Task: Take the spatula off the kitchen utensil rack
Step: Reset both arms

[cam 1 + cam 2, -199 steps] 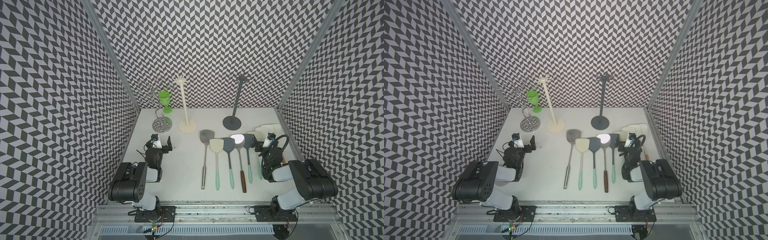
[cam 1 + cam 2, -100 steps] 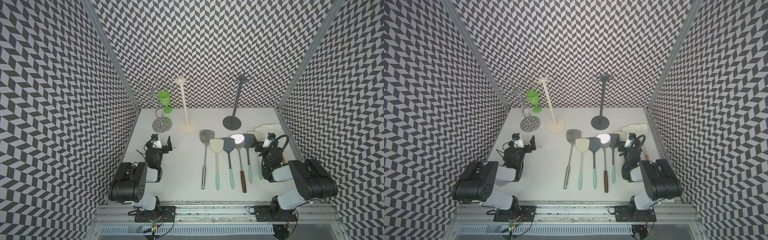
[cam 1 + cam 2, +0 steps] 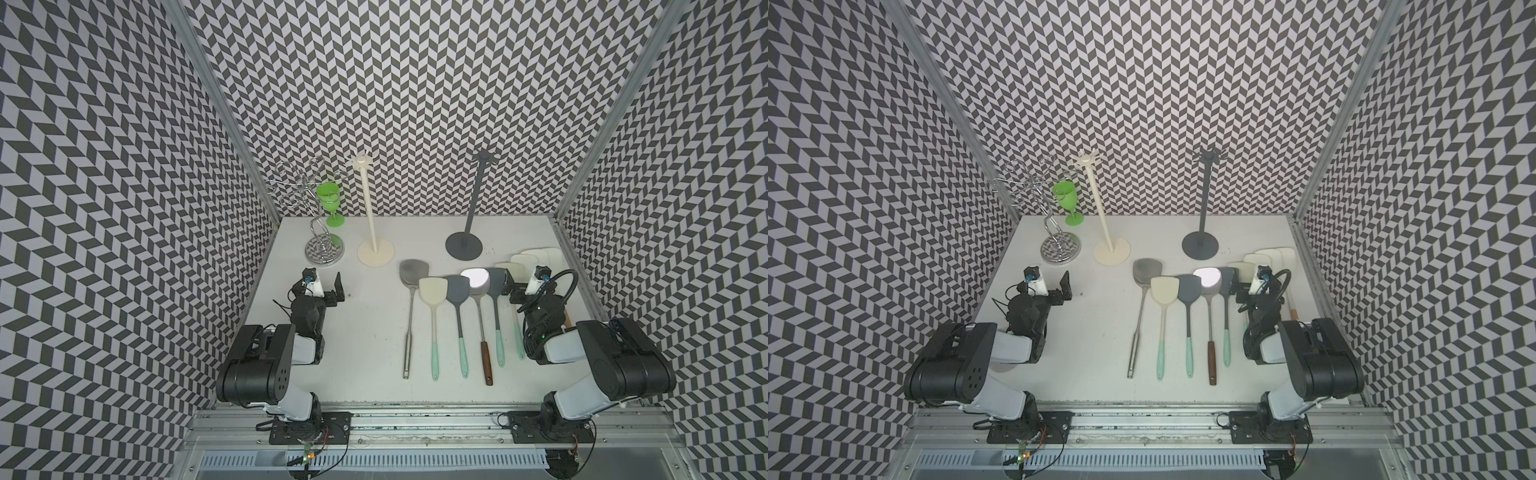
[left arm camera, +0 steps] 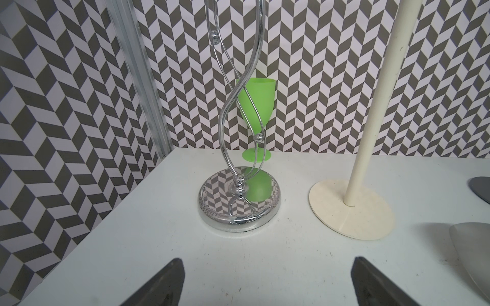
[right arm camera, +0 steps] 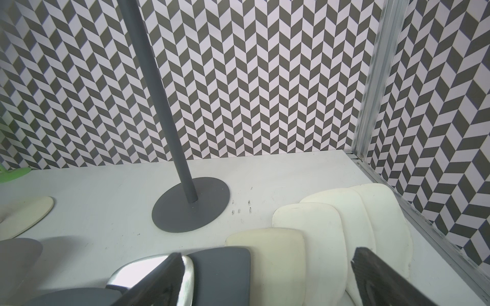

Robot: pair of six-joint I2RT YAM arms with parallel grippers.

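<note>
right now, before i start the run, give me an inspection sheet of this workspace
surface: white table, a few small dark marks by the grey rack
job's things: spatulas all lie flat in a row; grey rack, cream rack and chrome wire stand hold none
clutter: green goblet, upright behind the chrome wire stand
grippers: left claw open, empty, over bare table; right claw open, empty, over spatula heads
cables: black loop at the right wrist
surroundings: chevron walls on three sides, metal frame posts
</note>
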